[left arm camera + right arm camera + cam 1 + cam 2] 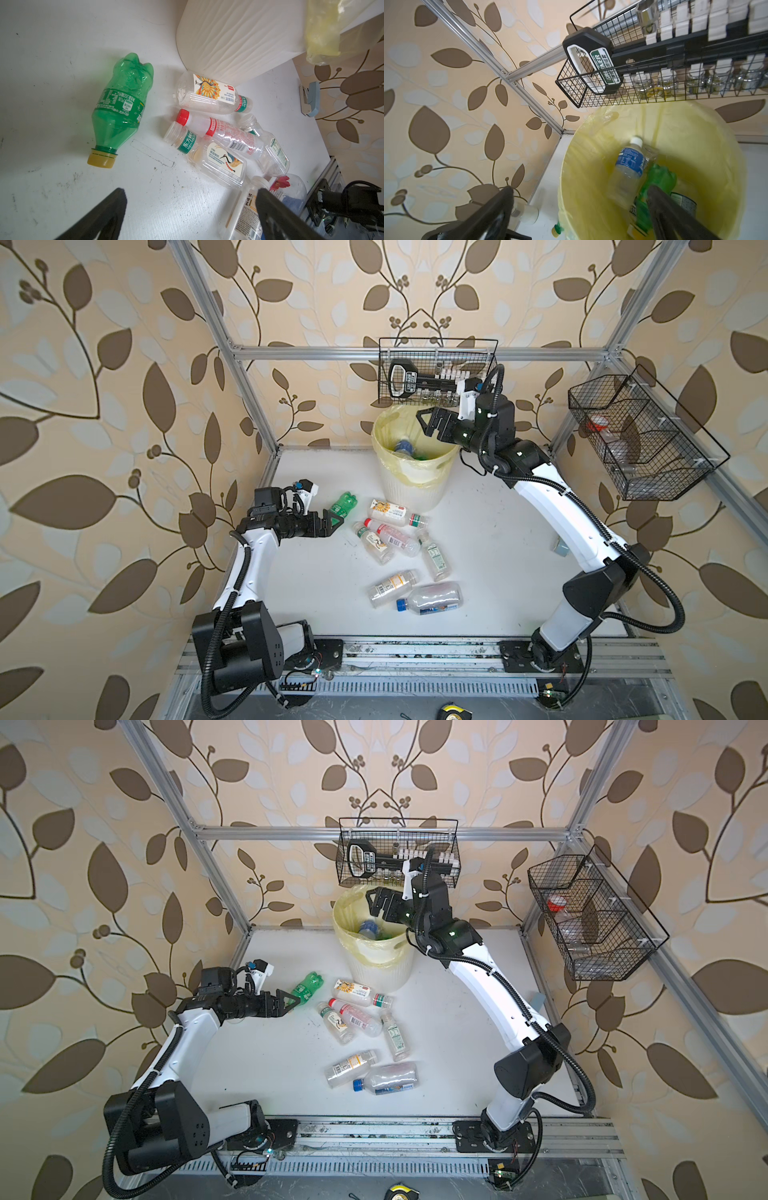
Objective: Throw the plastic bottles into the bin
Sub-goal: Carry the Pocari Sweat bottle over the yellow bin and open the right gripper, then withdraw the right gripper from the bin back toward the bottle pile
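The left claw [331, 521] hangs spread wide and empty at the left of the tabletop [307, 597], right over the cap end of the green bottle [344, 506], which lies on its side left of the bin. In the left wrist view the bottle sits off to one side of the gap between the fingers rather than in it. A close from here could catch only the neck or push the round, light body away, and it may roll. Just right of it the clear bottles [392, 533] lie in a loose heap, several touching. A sweep or a sliding green bottle could knock them apart or under the bin's foot, and two more lie nearer the front. The bin [409, 495] stands at the far middle with its bag [415, 468] folded loosely over the rim. A bottle let go too low or too far left might strike that fold and bounce out. The right claw [428, 423] is over the bin's far right rim, fully spread and gripping nothing. A blue-labelled bottle [629, 164] shows blurred inside the bag. The wire basket [436, 364] hangs close above this claw, so a careless lift could hit it. Both arms heading for the bin together might also collide.
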Available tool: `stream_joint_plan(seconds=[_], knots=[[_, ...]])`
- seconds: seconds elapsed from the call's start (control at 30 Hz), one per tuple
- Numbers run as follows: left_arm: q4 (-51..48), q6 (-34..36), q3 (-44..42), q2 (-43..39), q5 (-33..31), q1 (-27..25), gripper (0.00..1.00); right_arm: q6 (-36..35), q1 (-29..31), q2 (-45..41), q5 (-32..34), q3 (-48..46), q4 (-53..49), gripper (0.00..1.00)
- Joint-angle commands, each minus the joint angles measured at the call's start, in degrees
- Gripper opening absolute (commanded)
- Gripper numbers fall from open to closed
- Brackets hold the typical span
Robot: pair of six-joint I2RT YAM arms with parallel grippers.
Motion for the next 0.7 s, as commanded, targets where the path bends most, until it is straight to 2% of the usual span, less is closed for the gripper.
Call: stream_joint_plan(seconds=[0.0, 0.2, 0.33, 0.67], knots=[[0.4, 1.1, 1.2, -2.3, 2.3, 0.4, 0.99, -1.1, 0.6, -8.2, -0.9, -6.8, 1.6, 1.0], [-0.4, 1.7, 1.5, -2.1, 2.4, 0.4, 0.99, 1.4, 0.4, -21.8, -1.2, -26.9, 8.1, 1.0], [-0.6, 2.1, 1.8, -2.2, 1.1, 0.5, 0.99, 5.4, -1.2, -27.6, -3.2, -36.4, 11.2, 1.0], [-1.4, 2.7, 2.1, -2.7, 0.5, 0.5, 0.99, 7.3, -0.8, -36.0, -1.4, -47.6, 8.4, 1.0]])
